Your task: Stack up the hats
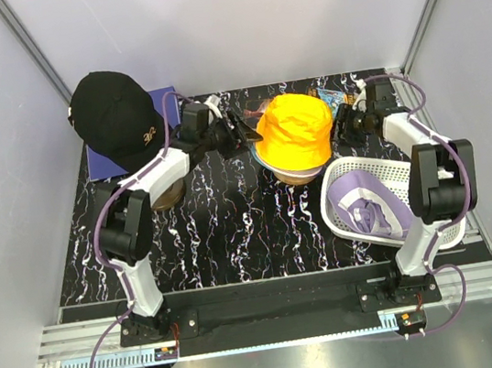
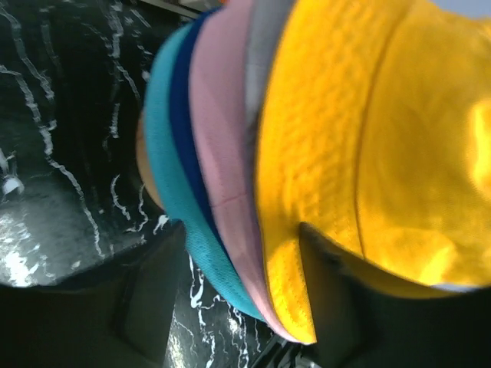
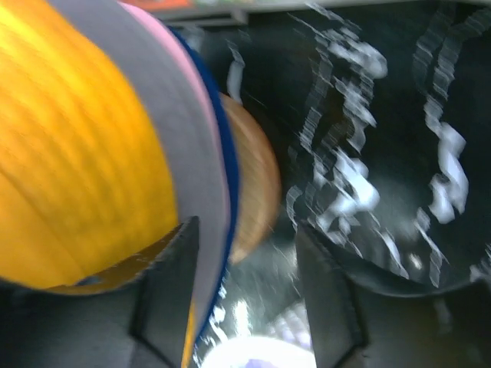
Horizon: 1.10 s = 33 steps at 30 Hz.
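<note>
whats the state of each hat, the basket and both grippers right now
yellow fabric bucket hat: top of the stack on tan mannequin head
pink fabric hat: stacked beneath it
teal fabric hat: lower in the stack
black baseball cap: apart at back left, unstacked
lavender fabric hat: lying in white perforated plastic basket
left gripper: open, at the stack's brims
right gripper: open, beside the stack

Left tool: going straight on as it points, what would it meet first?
The left tool would almost at once meet the stacked hat brims between its fingers, probably the yellow bucket hat first; depth is unclear.
</note>
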### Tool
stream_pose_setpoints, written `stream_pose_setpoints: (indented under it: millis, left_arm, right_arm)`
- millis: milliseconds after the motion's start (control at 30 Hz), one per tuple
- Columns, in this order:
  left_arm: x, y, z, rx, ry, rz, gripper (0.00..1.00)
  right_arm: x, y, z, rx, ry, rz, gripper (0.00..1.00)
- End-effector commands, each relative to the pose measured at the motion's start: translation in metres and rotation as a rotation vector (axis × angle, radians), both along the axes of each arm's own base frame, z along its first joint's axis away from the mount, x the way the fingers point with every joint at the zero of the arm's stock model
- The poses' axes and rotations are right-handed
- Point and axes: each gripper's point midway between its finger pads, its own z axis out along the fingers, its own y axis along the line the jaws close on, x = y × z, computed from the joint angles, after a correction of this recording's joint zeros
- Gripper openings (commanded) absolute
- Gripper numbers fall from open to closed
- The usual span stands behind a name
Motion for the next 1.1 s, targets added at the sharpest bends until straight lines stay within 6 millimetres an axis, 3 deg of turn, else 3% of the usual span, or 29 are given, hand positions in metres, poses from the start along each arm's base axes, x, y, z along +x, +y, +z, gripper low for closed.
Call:
stream_pose_setpoints:
  millis: [0,67,200,267,300,400,500,567,833,967,1067]
  left_arm:
    - [0.018,0.017,0.046,0.122,-0.176,0.052,0.81]
    - [0.018,0.02,0.055,0.154,-0.216,0.055,0.86]
    - [0.018,0.032,0.06,0.268,-0.301,0.065,0.99]
    - [0.019,0.043,0.055,0.341,-0.318,0.102,0.99]
    - [0.018,0.047,0.057,0.372,-0.345,0.104,0.99]
    - [0.02,0.058,0.06,0.444,-0.38,0.14,0.99]
    - [0.021,0.065,0.064,0.475,-0.388,0.17,0.99]
    - [0.022,0.067,0.068,0.495,-0.405,0.183,0.99]
    - [0.018,0.064,0.091,0.498,-0.458,0.186,0.99]
    - [0.013,0.063,0.092,0.488,-0.464,0.168,0.99]
    - [0.014,0.068,0.091,0.504,-0.462,0.189,0.99]
  right_arm:
    - [-0.022,-0.037,0.049,-0.097,-0.037,-0.103,0.63]
    - [-0.039,-0.047,0.062,-0.142,-0.054,-0.136,0.63]
    - [-0.089,-0.042,0.064,-0.166,-0.022,-0.124,0.63]
    - [-0.114,-0.027,0.068,-0.208,-0.038,-0.055,0.63]
    - [-0.133,0.003,0.064,-0.23,-0.02,0.06,0.63]
    - [-0.173,0.032,0.053,-0.28,0.055,0.159,0.63]
    - [-0.184,0.045,0.059,-0.297,0.053,0.166,0.6]
    - [-0.187,0.042,0.057,-0.327,0.092,0.131,0.59]
    - [-0.229,0.041,0.044,-0.366,0.301,0.075,0.59]
    - [-0.241,0.045,0.023,-0.387,0.373,0.088,0.58]
    - [-0.239,0.038,0.012,-0.441,0.392,0.045,0.58]
